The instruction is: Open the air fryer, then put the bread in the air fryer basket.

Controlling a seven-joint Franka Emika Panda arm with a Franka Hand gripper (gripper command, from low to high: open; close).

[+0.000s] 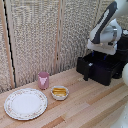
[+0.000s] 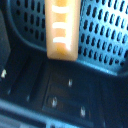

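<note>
My claw: one finger seen, closure undeterminable | finger [image 2: 62,27] upper centre, over air fryer basket [image 2: 100,35] perforations | bread judged light, crushable; hold mid-length, gently.

Pincer finger cut off (top edge).

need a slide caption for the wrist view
Wrist view: orange-golden finger of the open gripper over the perforated black air fryer basket.
</note>
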